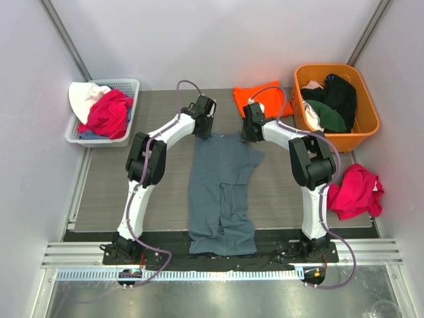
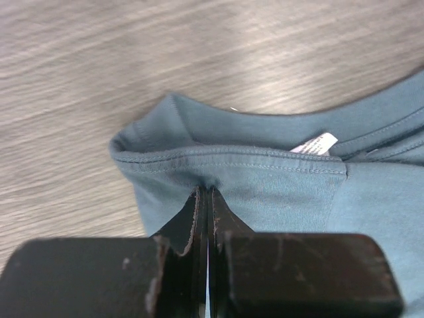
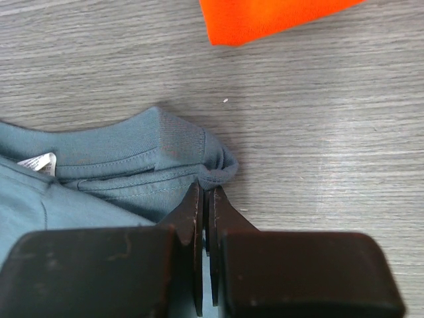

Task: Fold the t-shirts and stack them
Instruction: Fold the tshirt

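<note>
Left tool (image 2: 206, 193) and right tool (image 3: 205, 191) each clamp a neckline corner of your blue-grey t-shirt (image 1: 222, 192), likely for an even fold. Orange t-shirt (image 1: 250, 101) upper centre: probable stack base.

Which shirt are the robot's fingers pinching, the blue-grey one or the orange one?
The blue-grey t-shirt, spread out mid-table: the left fingers and right fingers pinch its collar. The orange t-shirt lies folded beyond it, apart.

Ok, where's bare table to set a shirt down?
Widest bare wood: left of the blue-grey t-shirt, nearer than the white basket. Narrower patch between that shirt and the red garment. Crowded far right: orange t-shirt, orange tub.
</note>
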Robot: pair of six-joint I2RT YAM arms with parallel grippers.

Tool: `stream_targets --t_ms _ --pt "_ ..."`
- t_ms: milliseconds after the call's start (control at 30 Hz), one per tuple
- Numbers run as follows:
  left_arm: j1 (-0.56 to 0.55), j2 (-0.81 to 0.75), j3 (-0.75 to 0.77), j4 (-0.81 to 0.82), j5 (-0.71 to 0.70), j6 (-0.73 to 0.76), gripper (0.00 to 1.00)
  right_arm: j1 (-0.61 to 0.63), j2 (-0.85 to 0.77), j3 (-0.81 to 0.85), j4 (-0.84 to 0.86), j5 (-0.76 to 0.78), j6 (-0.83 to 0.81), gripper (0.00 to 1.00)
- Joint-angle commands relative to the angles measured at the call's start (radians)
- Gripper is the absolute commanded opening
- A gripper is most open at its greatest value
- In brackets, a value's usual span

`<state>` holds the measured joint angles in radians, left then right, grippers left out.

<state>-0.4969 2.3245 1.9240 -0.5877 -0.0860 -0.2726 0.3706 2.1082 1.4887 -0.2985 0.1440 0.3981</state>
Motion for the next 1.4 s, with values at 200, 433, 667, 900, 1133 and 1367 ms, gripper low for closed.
stream_targets --t_ms 200,433,667,900,1133,1367 --pt "0.078 -0.062 0.046 -0.011 -0.018 0.029 0.0 -0.007 0.064 -0.008 -0.047 0.011 -0.013 0.01" --pt "0.107 -0.065 0.053 -0.006 0.002 0.029 0.0 -0.009 0.067 -0.008 -0.048 0.011 -0.015 0.01" --pt "0.132 -0.065 0.058 -0.009 0.005 0.03 0.0 -0.009 0.07 -0.007 -0.047 0.008 -0.015 0.01" --pt "0.159 -0.07 0.053 -0.008 0.009 0.029 0.0 -0.009 0.072 -0.005 -0.047 0.009 -0.015 0.01" --pt "0.176 -0.07 0.04 -0.003 0.022 0.023 0.0 -0.01 0.072 -0.005 -0.048 0.009 -0.015 0.01" --pt "0.185 -0.073 0.021 0.002 0.015 0.019 0.0 -0.01 0.072 -0.005 -0.048 0.011 -0.016 0.01"
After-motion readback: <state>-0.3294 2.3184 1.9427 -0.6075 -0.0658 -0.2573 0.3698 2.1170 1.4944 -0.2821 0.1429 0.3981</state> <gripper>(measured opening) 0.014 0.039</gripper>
